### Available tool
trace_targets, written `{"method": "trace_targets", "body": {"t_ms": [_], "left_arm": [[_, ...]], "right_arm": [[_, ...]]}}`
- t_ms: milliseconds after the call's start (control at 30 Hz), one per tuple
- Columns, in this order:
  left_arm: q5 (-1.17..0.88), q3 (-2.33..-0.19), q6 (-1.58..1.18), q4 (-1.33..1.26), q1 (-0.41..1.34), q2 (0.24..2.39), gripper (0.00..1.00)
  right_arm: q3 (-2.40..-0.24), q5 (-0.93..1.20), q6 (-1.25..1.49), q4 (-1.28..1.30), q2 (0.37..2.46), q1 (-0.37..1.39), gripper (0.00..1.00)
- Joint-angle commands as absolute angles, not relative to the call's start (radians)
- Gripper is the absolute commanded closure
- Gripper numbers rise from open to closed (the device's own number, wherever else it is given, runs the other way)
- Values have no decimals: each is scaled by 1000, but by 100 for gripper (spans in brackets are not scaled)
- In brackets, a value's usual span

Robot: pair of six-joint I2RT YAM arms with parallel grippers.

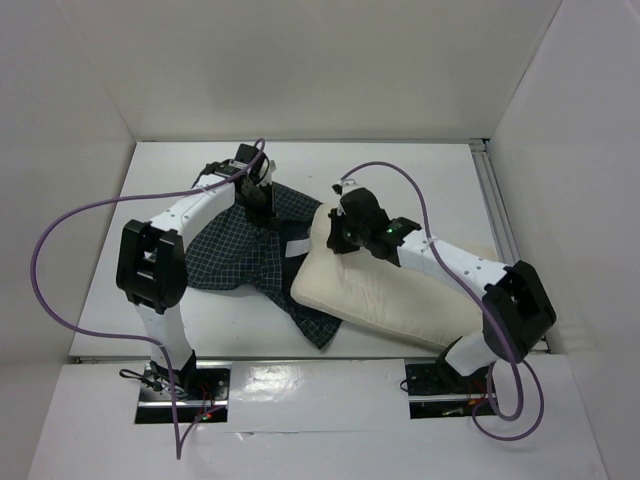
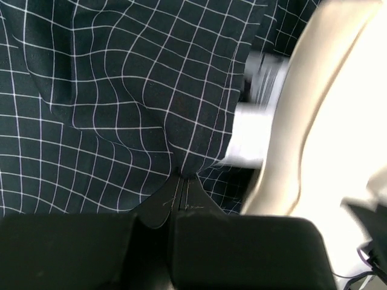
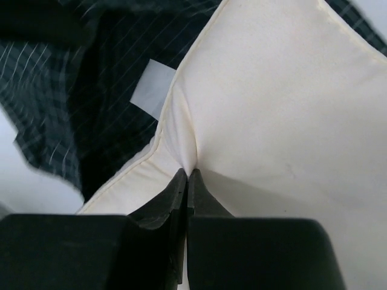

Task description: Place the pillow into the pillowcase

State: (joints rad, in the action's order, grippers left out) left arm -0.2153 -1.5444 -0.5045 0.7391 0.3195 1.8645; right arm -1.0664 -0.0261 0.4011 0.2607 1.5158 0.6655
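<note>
The cream pillow (image 1: 400, 295) lies slantwise at the table's right, its left end resting on the dark checked pillowcase (image 1: 235, 255), which is spread and rumpled at centre left. My right gripper (image 1: 338, 232) is shut on a pinch of the pillow's fabric (image 3: 254, 103) near its far left corner. My left gripper (image 1: 262, 205) is shut on a fold of the pillowcase (image 2: 133, 90) at the edge of its open mouth, the cloth bunching up from the closed tips (image 2: 183, 178). A white label (image 3: 151, 90) shows on the pillowcase beside the pillow's seam.
White walls enclose the table (image 1: 400, 170) on three sides, with a metal rail (image 1: 495, 200) along the right. Purple cables (image 1: 60, 240) loop off both arms. The arm bases (image 1: 175, 385) stand at the near edge.
</note>
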Motion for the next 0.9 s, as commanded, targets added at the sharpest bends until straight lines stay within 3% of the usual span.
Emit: {"method": "trace_targets", "body": {"t_ms": [0, 233, 467, 867], "left_arm": [[-235, -1543, -515, 724, 322, 1815, 100], [-262, -1534, -506, 713, 322, 1796, 100], [-302, -1485, -468, 704, 333, 1752, 100], [-331, -1373, -416, 713, 371, 1626, 100]], "right_arm": [[-1040, 87, 316, 333, 1425, 703, 100], [-1029, 239, 207, 451, 1407, 753, 100], [-1069, 337, 176, 391, 1486, 753, 100], [-1350, 250, 167, 419, 1692, 730, 100]]}}
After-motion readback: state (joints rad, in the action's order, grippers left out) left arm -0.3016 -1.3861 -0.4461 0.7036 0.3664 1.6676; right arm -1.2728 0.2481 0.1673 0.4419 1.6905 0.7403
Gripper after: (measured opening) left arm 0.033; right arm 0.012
